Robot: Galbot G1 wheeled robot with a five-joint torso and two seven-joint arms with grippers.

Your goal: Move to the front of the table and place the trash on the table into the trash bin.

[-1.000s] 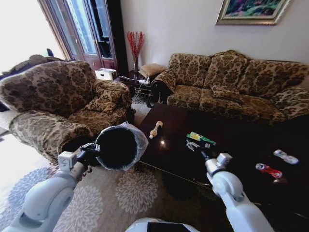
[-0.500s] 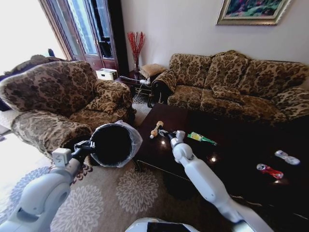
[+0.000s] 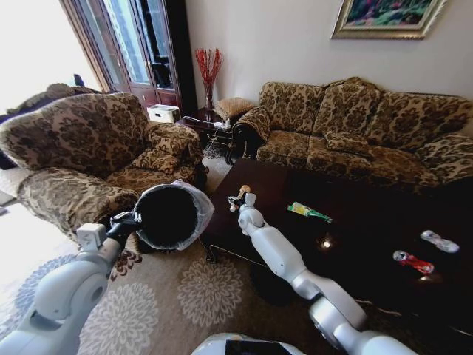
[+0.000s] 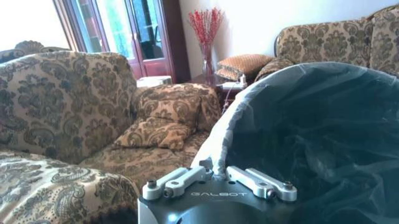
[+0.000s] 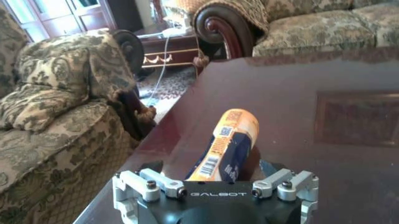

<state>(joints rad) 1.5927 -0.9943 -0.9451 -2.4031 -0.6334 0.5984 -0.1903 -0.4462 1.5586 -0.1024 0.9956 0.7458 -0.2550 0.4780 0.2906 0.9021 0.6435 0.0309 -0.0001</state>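
Head view shows us the table (image 3: 369, 222), dark glossy wood, with the armchair (image 3: 81, 148) beyond its left edge and the sofa (image 3: 355, 126) behind its far edge; patterned carpet (image 3: 185, 296) lies open along its near edge. Our right gripper (image 3: 238, 200) reaches to the table's left end, where the tan-orange bottle (image 3: 239, 194) lies near the edge. From the right wrist view we see that bottle (image 5: 227, 151) lying lengthwise between the spread fingers (image 5: 146, 184), printed label up; they do not press it yet. Our left gripper (image 3: 127, 220) clamps the rim of the trash bin (image 3: 171, 216), a round black tub lined with crinkled translucent plastic, held tilted just off the table's left edge. Further right on the table lie the green-yellow bottle (image 3: 308, 212), the red wrapper (image 3: 411, 260) and the silver-white wrapper (image 3: 438, 240).
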